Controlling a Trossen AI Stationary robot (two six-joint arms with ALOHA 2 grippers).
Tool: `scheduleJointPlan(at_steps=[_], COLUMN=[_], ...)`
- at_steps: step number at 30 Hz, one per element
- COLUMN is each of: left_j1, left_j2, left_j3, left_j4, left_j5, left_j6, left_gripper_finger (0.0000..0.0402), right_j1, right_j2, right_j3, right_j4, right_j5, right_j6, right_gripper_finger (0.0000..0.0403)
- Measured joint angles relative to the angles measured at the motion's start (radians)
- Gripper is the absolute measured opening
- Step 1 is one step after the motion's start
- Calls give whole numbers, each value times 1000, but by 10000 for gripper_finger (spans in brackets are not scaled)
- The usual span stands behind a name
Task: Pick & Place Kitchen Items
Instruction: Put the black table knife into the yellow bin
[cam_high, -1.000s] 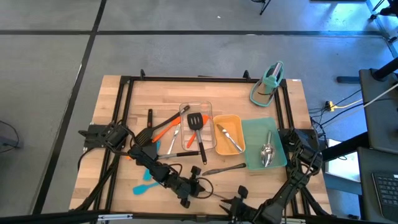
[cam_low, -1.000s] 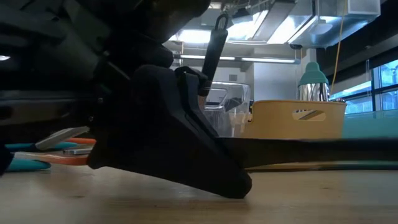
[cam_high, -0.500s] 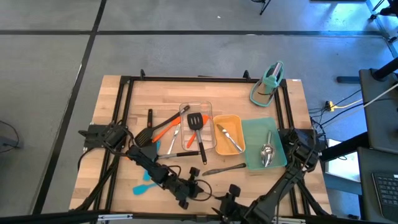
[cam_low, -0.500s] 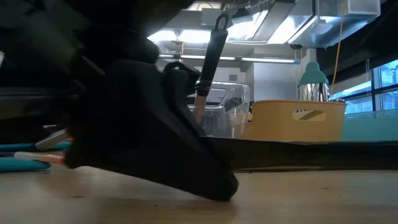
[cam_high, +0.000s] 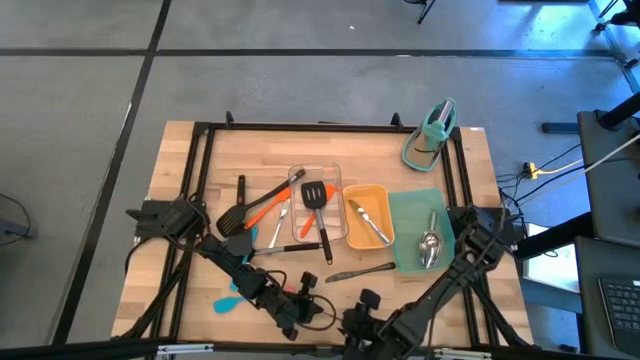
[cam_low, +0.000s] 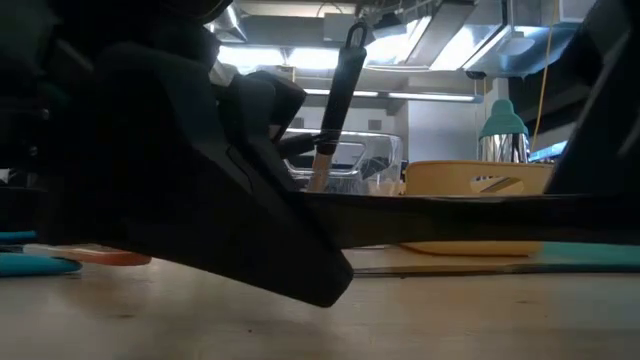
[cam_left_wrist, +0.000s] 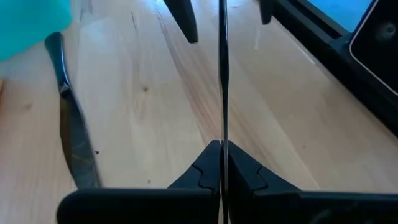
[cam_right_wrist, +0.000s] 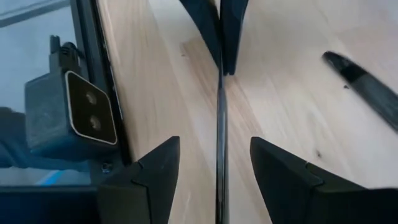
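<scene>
Table front edge | left claw clamped on thin black utensil | right claw apart, seemingly astride it

This is a robotics lab or test room, not a home kitchen. A wooden table edged with a black metal frame stands on a grey floor marked with dark lines. Beside the table, cables trail toward a desk with a keyboard. Beyond the table hang strip lights and bare ceiling ducts.
</scene>
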Motion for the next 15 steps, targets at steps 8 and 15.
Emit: scheduleJointPlan(at_steps=[8, 15], left_j1=[0, -1], left_j2=[-2, -2], left_j3=[1, 2], left_j4=[5, 8], left_j5=[-1, 0], left_j6=[0, 0], left_gripper_finger=[1, 1], right_j1=[-21, -31], right_j2=[6, 23], right_j3=[0, -1], right_j4=[-6, -12], right_j5=[-54, -110], right_j6=[-1, -1], right_gripper_finger=[192, 134])
